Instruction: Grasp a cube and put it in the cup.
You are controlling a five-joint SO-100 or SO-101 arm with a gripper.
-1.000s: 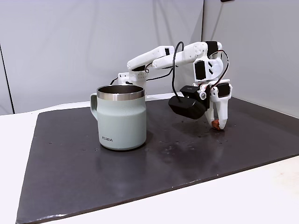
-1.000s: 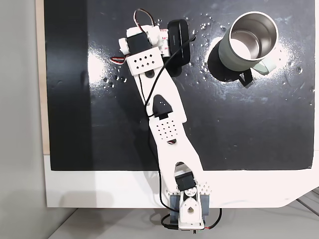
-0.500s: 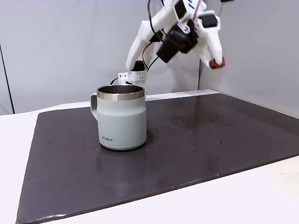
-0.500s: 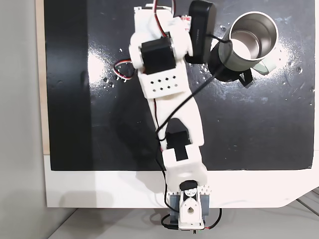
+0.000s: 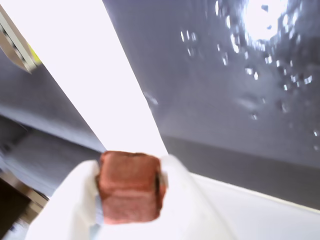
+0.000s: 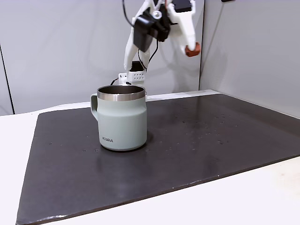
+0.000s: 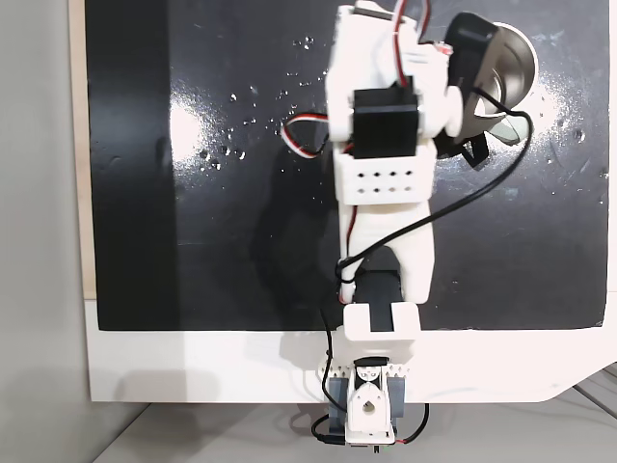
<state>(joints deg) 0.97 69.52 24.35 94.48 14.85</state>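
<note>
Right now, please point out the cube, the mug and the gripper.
cube (image 5: 129, 186): wrist view, its reddish-brown front face.
mug (image 6: 123, 125): side fixed view, its sage-green wall.
gripper (image 6: 191, 48): side fixed view, fingertips shut on the cube.

The arm (image 7: 386, 183) is built of white printed plastic links with black servo blocks (image 7: 386, 121) set into them. In a fixed view from above, the broad link below the black servo carries two rows of small round holes (image 7: 384, 183). Thin black cables (image 7: 463, 207) loop loosely along the links, and a red-and-white wire bundle (image 7: 307, 135) curls out beside the servo. A rounded black camera housing (image 6: 144, 33) sits near the wrist. The white base (image 7: 362, 400) has a gabled front with a screw hole. The hand (image 6: 188, 44) has white tapering fingers (image 5: 185, 200).
</note>
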